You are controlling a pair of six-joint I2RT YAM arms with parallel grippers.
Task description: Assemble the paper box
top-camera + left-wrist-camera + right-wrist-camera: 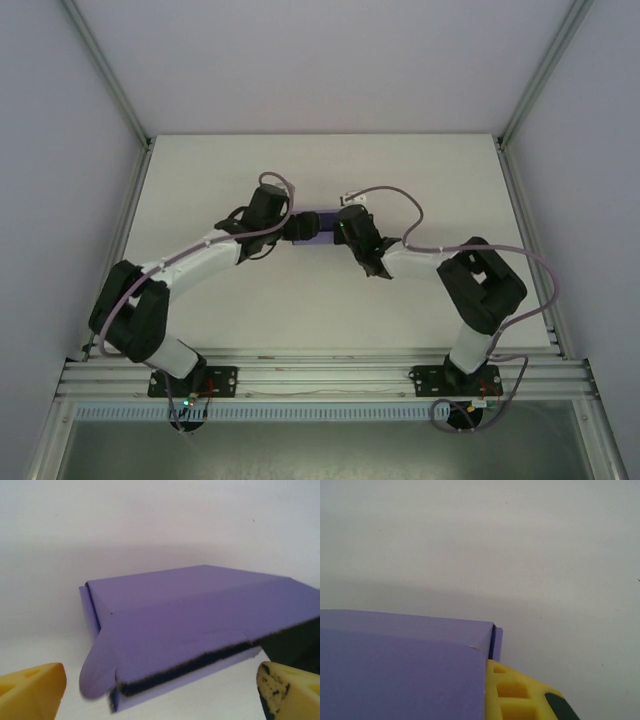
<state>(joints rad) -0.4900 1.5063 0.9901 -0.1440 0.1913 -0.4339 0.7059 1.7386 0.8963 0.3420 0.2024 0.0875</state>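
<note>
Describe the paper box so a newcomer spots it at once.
On the white table, look at its middle, where the left claw and right claw nearly meet. Between them is the paper box: small, flat, rectangular, the one purple thing against black claws and white tabletop.

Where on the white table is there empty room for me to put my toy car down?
The white table is bare between the arm bases and the purple paper box, and from the box to the back wall. Both far corners are free too. It's crowded in the middle, where the left gripper and right gripper meet at the box.
</note>
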